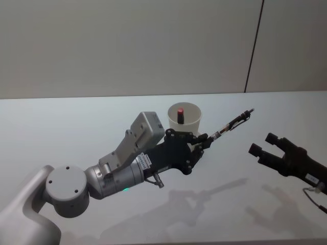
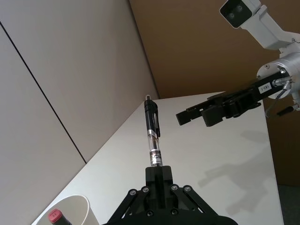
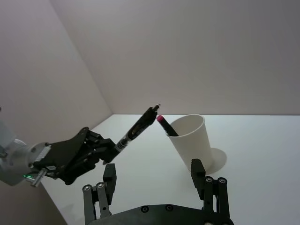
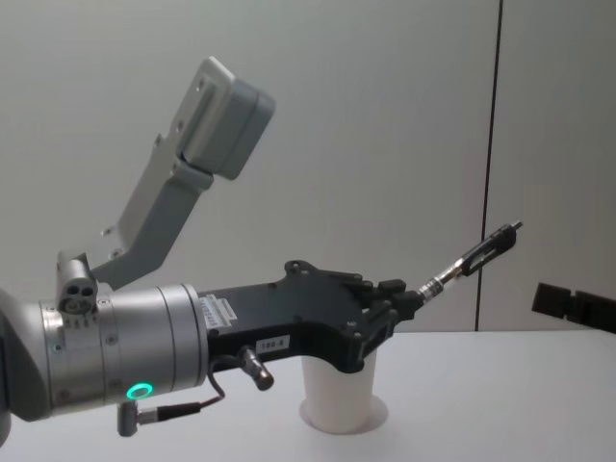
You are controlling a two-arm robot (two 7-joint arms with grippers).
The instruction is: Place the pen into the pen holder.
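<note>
My left gripper is shut on the lower end of a black and clear pen, held in the air and slanting up toward the right. The pen holder, a white paper cup, stands on the table just behind and below that gripper. In the chest view the pen sticks out beyond the left gripper, above and right of the pen holder. My right gripper hovers open at the right, apart from the pen, with nothing between its fingers. The right wrist view shows the pen beside the cup's rim.
A red-capped marker stands inside the cup. The white table spreads wide around it, and a plain wall rises behind its far edge. Shadows of both arms fall on the near part of the table.
</note>
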